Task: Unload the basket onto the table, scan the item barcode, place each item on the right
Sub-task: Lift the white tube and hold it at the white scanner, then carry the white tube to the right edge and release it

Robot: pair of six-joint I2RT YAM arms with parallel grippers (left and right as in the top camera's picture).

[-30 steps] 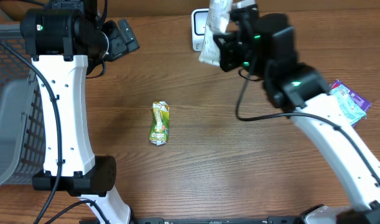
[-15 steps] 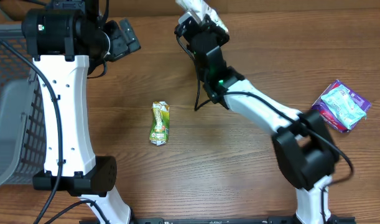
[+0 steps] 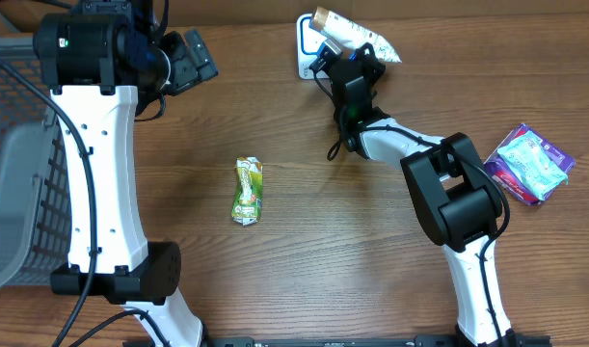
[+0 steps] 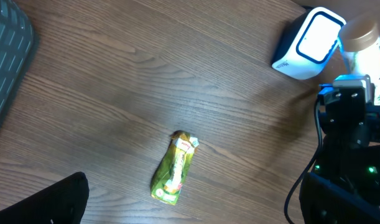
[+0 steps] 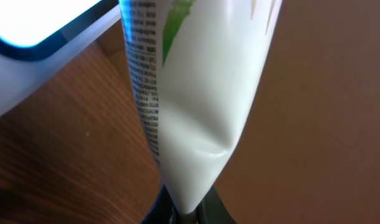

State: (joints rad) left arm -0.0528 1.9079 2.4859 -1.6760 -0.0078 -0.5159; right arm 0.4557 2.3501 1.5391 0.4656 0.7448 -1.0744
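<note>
Right gripper (image 3: pixel 346 62) has its jaws clenched on the white tube (image 3: pixel 360 40), pinching one narrow end. That is the item to scan, so it is off the worktop (image 3: pixel 371 241), held up at the far edge next to the barcode scanner (image 3: pixel 305 46). In the right wrist view the tube (image 5: pixel 196 93) runs straight away from the jaws, long axis in line with them. The lit scanner window (image 5: pixel 34 25) sits ahead of the jaws and off to their left, just beside the tube's left edge; contact can't be judged. A column of fine black print runs down that left edge, too small to read, with a green mark to the right of it. No barcode bars show in any view, so I can't tell which face carries the code. My guess is the next move turns on rolling or shifting the tube so the coded face looks left into the window. The overhead shows a tan end on the tube over the scanner. The right arm is far nearer the scanner. Left gripper (image 3: pixel 196 60) has its jaws released, empty, well apart from the scanner and parked near the wire basket (image 3: pixel 14 164). A green snack packet (image 3: pixel 248 190) lies loose mid-worktop, long axis toward the far edge, lettering not legible. A purple and teal packet (image 3: pixel 530 164) lies loose too, beside the right arm and well away from its jaws; print unreadable.
</note>
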